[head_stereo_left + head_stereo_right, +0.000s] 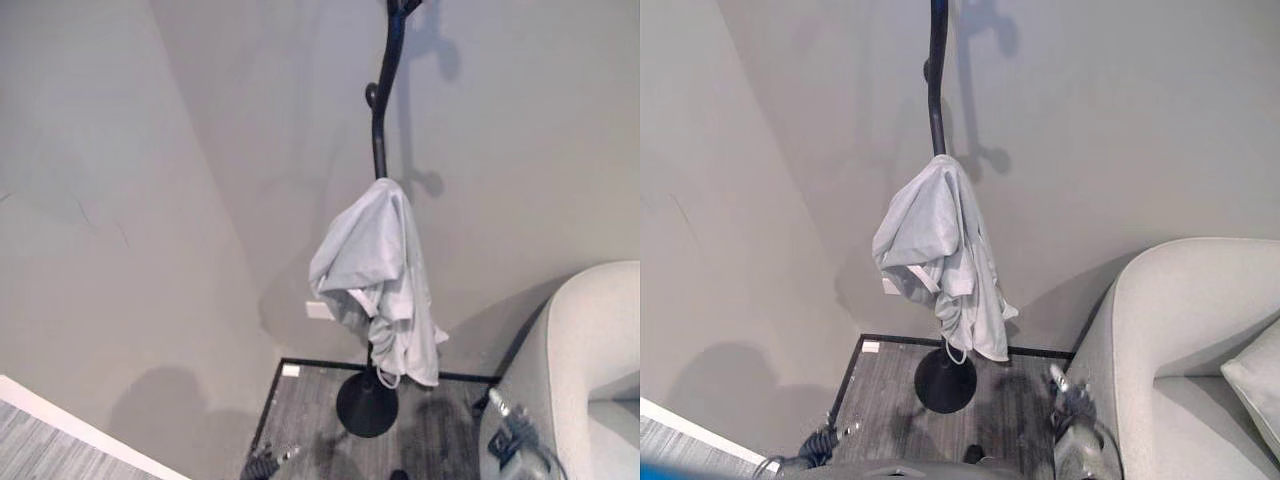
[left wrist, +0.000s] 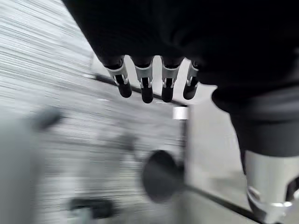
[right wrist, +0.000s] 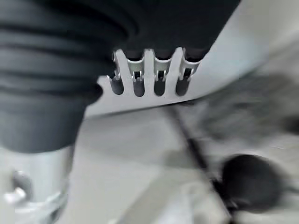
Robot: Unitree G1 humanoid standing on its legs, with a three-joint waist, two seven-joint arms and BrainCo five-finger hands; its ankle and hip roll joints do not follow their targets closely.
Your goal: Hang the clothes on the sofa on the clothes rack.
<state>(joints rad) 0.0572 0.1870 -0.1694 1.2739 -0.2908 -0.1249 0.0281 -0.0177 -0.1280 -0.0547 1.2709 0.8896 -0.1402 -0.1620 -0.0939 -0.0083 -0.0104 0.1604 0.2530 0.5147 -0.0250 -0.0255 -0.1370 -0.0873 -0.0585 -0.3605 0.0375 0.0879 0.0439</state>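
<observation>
I saw my left hand [image 2: 154, 84] well above the floor, its fingers straight and empty; the pale grey crumpled garment [image 1: 378, 280] hung draped on the black curved metal clothes rack [image 1: 380, 130], above its round base [image 1: 367, 403]; my right hand [image 3: 149, 77] moved quickly, holding nothing, beside the light grey upholstered sofa [image 1: 1180, 340].

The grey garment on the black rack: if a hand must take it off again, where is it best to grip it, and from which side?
Probably the bunched fold at the top of the grey garment, where it drapes over the black rack. Come from the front, since the wall is behind, and lift upward.
</observation>
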